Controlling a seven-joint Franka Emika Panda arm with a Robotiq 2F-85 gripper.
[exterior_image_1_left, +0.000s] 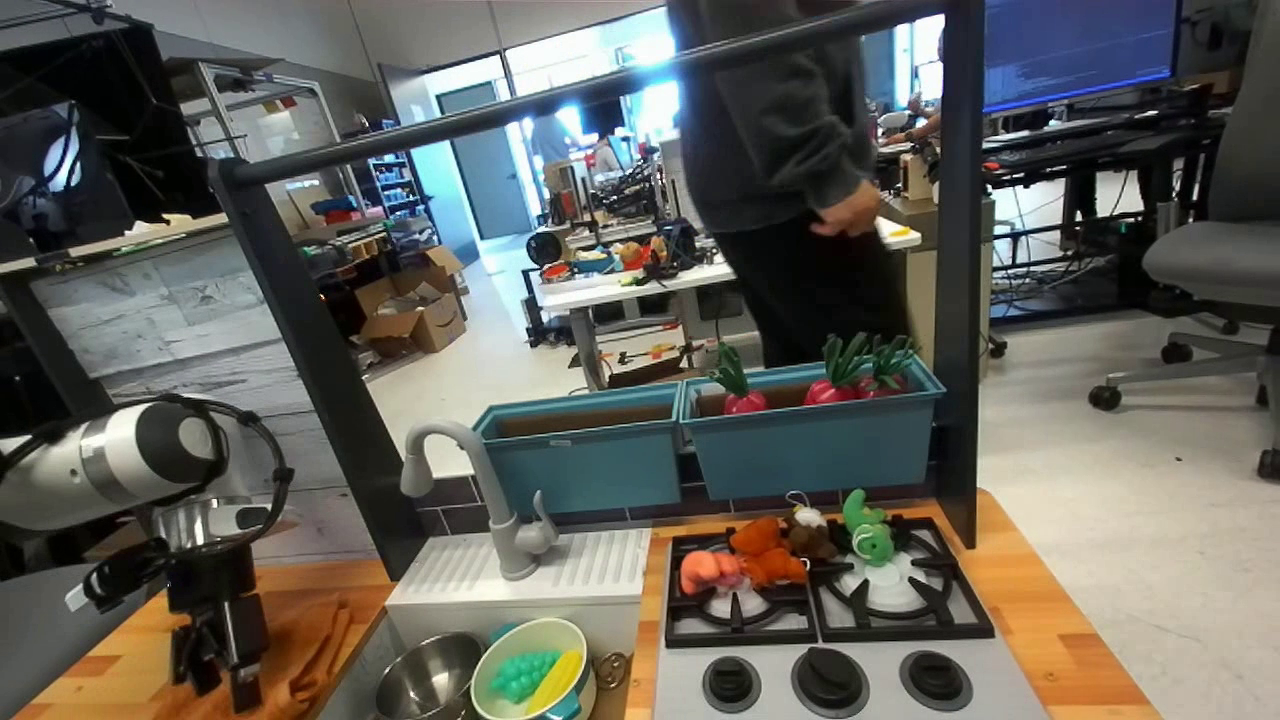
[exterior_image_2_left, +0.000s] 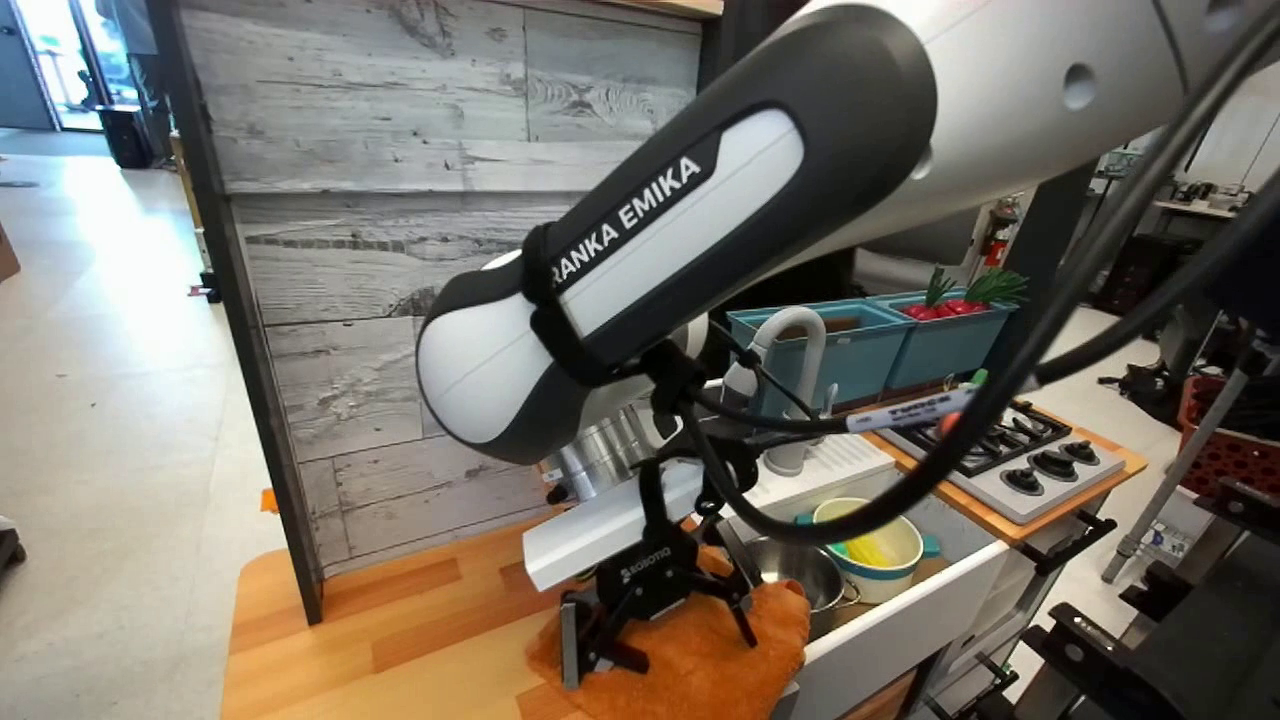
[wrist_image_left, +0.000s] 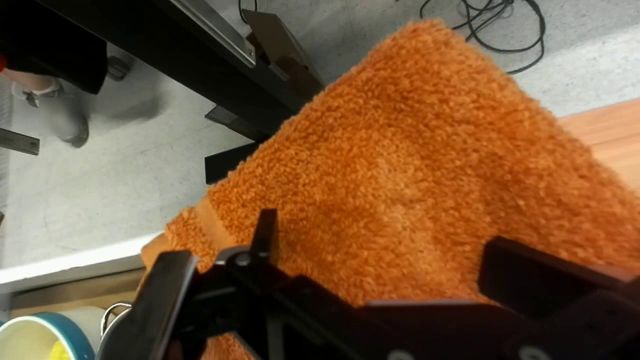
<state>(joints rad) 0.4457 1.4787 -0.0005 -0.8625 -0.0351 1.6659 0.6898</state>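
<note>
Though wrinkly, plush orange cloth (wrist_image_left: 410, 170)

in an exterior view "ranka emika" reads on the near arm (exterior_image_2_left: 690, 245), right of a black strap (exterior_image_2_left: 543, 268), "robotiq" on the gripper (exterior_image_2_left: 660, 658); the cable label (exterior_image_2_left: 912, 408) farther right is blurred

- You can't tell whether the gripper (exterior_image_2_left: 658, 645) touches the orange towel (wrist_image_left: 400, 150).
- Wrist view: right edge cuts the orange towel.
- In an exterior view, edges cut the standing person (exterior_image_1_left: 785, 140) (top), metal pot (exterior_image_1_left: 428, 672) (bottom).
- Cable label (exterior_image_2_left: 910, 410): too blurred for you to read.
</note>
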